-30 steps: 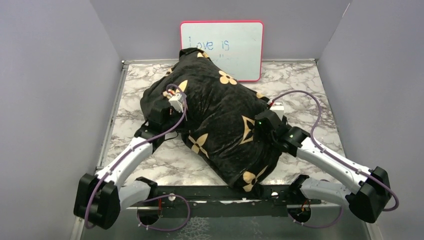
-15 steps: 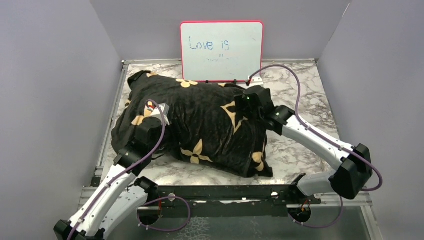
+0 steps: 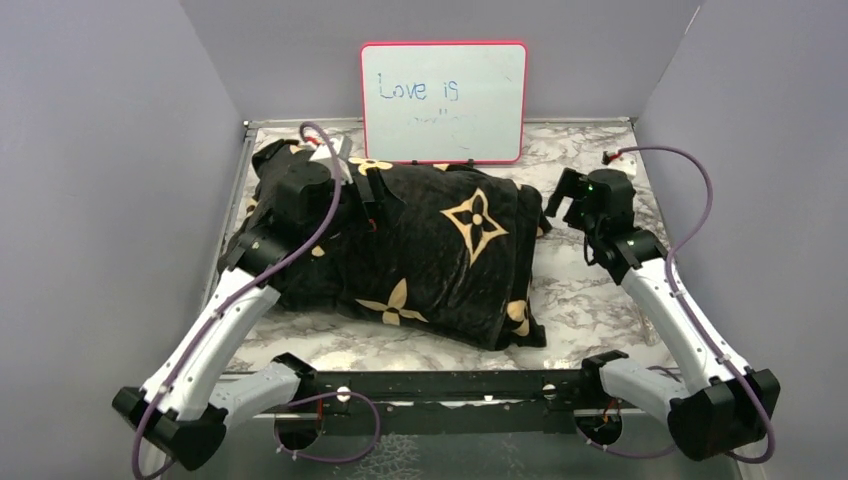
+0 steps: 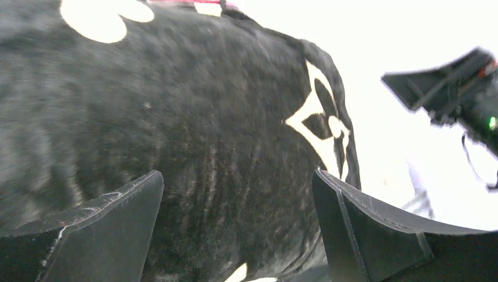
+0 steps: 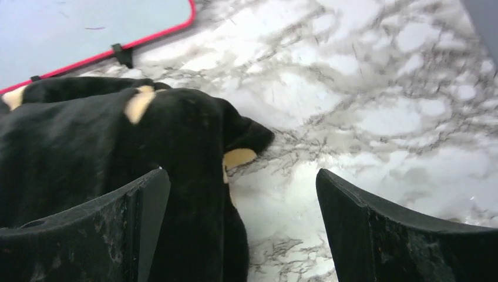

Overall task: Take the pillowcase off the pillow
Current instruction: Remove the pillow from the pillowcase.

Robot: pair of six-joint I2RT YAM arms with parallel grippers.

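The black pillowcase (image 3: pixel 420 250) with tan flower and star motifs lies bulging across the marble table (image 3: pixel 590 290). The pillow is hidden inside it. My left gripper (image 3: pixel 377 200) hovers over the case's back-left part, jaws wide open with only black fabric (image 4: pixel 205 106) beneath them. In the left wrist view that gripper (image 4: pixel 238 176) holds nothing. My right gripper (image 3: pixel 562 200) stands open just off the case's right edge. In the right wrist view the gripper (image 5: pixel 241 173) spans the fabric's edge (image 5: pixel 117 129) and bare marble, gripping nothing.
A pink-framed whiteboard (image 3: pixel 443 100) leans on the back wall just behind the pillowcase. Grey walls close in the left, right and back sides. Bare marble (image 5: pixel 382 117) shows to the right of the case and in front of it.
Both grippers have opened and let go of the pillowcase. The raised bundle has dropped flat onto the table. The left arm rose almost straight up and the right arm drew off to the right.
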